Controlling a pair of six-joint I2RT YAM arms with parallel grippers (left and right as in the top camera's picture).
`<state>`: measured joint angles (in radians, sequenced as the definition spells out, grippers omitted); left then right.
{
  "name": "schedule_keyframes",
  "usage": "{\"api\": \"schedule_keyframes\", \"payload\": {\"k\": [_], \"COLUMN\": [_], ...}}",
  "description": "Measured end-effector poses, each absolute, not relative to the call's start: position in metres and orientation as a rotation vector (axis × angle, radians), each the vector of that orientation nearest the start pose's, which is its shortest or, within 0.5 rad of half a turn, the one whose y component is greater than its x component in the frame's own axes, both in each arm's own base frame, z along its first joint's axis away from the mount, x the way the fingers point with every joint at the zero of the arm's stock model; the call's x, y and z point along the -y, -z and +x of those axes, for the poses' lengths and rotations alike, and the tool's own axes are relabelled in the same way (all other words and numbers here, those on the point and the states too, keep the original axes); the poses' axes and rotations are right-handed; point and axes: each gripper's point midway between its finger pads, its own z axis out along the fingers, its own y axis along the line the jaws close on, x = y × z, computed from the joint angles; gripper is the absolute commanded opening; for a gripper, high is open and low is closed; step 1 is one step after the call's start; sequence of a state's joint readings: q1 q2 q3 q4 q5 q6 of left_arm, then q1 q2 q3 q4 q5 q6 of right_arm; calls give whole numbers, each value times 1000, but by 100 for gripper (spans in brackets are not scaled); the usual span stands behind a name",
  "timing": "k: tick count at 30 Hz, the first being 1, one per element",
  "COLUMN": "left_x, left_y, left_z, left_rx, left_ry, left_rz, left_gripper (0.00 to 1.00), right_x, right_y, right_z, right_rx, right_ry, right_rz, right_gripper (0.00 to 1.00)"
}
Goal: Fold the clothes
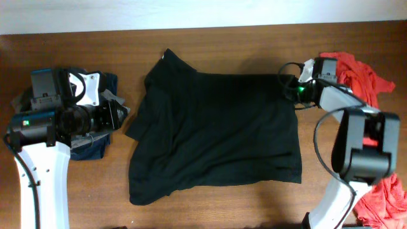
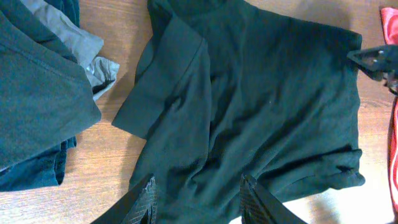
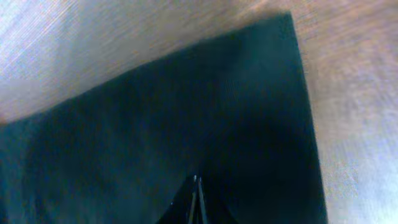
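A black T-shirt (image 1: 216, 127) lies spread on the wooden table, one sleeve out to the left (image 2: 165, 81); it also fills the right wrist view (image 3: 155, 137). My left gripper (image 1: 117, 114) is open at the shirt's left edge, its fingers (image 2: 199, 202) apart well above the cloth. My right gripper (image 1: 290, 79) is at the shirt's far right corner, its fingers (image 3: 196, 199) pressed together on the black cloth. It also shows in the left wrist view (image 2: 373, 59).
A pile of folded dark clothes (image 1: 95, 143) lies under my left arm, with a grey garment (image 2: 81, 43) in it. Red clothes (image 1: 362, 73) are heaped at the right edge, more at the lower right (image 1: 388, 197).
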<state>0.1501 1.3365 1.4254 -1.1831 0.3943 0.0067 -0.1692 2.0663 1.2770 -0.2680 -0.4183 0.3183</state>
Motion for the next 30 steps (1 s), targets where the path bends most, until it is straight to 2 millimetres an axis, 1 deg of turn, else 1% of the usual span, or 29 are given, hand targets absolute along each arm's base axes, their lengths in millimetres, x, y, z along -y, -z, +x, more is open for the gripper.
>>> {"api": "schedule_keyframes", "payload": {"k": [3, 5, 8, 10, 14, 17, 18, 20, 21, 22, 23, 26, 27, 28, 30], "left_x": [20, 20, 20, 20, 20, 20, 20, 21, 22, 25, 28, 42, 48, 53, 63], "left_y": [-245, -245, -246, -246, -246, -247, -247, -247, -246, -244, -241, -226, -219, -210, -188], "left_z": [311, 311, 311, 311, 312, 314, 315, 316, 317, 320, 323, 338, 343, 348, 360], "left_rx": [-2600, -2599, -2599, -2598, -2595, -2585, -2582, -2582, -2584, -2586, -2588, -2602, -2612, -2626, -2659], "left_ry": [467, 468, 468, 469, 470, 466, 465, 463, 462, 461, 462, 467, 470, 473, 479], "left_rz": [-59, -60, -59, -59, -57, -54, -52, -29, -11, 18, 46, 163, 204, 242, 316], "left_gripper": [43, 43, 43, 43, 44, 45, 47, 49, 49, 49, 49, 52, 52, 53, 52], "right_x": [13, 22, 39, 56, 103, 139, 147, 163, 168, 169, 168, 156, 151, 145, 134], "right_y": [-3, -3, -3, -3, -5, -9, -11, -18, -23, -29, -36, -60, -63, -80, -102], "right_z": [491, 497, 502, 505, 501, 499, 499, 495, 493, 492, 493, 499, 500, 502, 500], "right_rx": [-2562, -2557, -2550, -2537, -2532, -2523, -2528, -2545, -2559, -2572, -2587, -2623, -2629, -2628, -2638], "right_ry": [-600, -541, -407, -282, -71, 5, 17, 35, 42, 42, 35, -32, -63, -97, -168], "right_rz": [495, 511, 547, 582, 687, 731, 730, 744, 742, 743, 733, 659, 638, 613, 576], "right_gripper": [5, 5, 5, 6, 5, 5, 6, 10, 15, 29, 40, 46, 47, 47, 48]}}
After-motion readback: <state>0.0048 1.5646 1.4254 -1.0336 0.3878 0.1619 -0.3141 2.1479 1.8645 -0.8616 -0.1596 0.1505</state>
